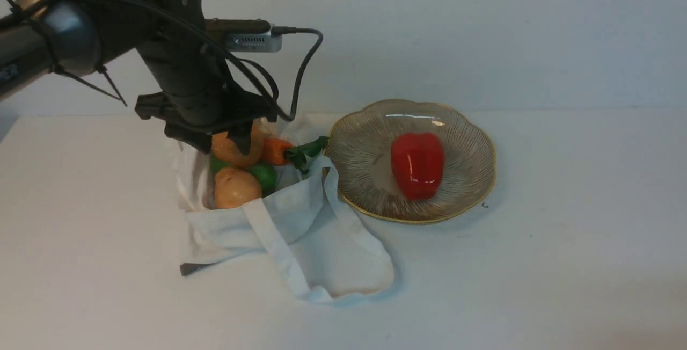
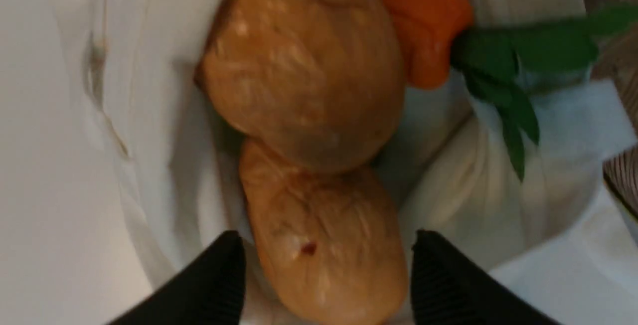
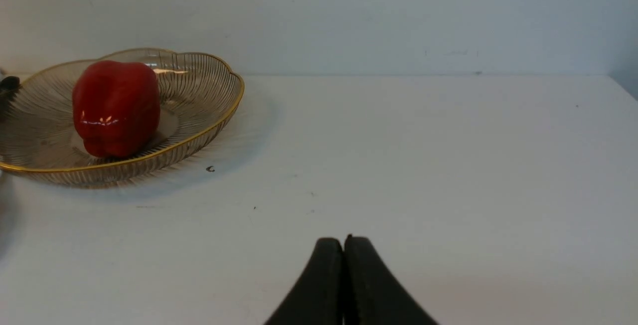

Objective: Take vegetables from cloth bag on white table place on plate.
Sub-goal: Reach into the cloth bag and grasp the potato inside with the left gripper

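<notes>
White table [image 1: 563,264], a few dark specks. Bag [image 1: 322,253] lies slumped left of centre, mouth open toward the far side, one strap looped forward. Plate [image 1: 468,143] is just beside the bag on its right and holds one glossy red pepper [image 1: 417,165]. Left gripper [image 2: 327,239] hangs over the bag mouth, jaws apart, gripping nothing. Right gripper [image 3: 344,240] is low over bare table well off to the plate's right, tips pressed together and empty, so the left arm is by far the nearer. In the bag are two tan potatoes, end to end and touching. The near potato [image 2: 329,250] sits directly below the left gripper, between its fingers [image 2: 214,285], its long axis running across the line of closing. A squeeze would likely take it across its narrow width. Skin shiny, faintly creased, one small red fleck. Far potato [image 2: 304,66] touches the carrot [image 2: 423,31], whose leaves point toward the plate. Green pepper [image 1: 265,175] is wedged low beside the potatoes.
</notes>
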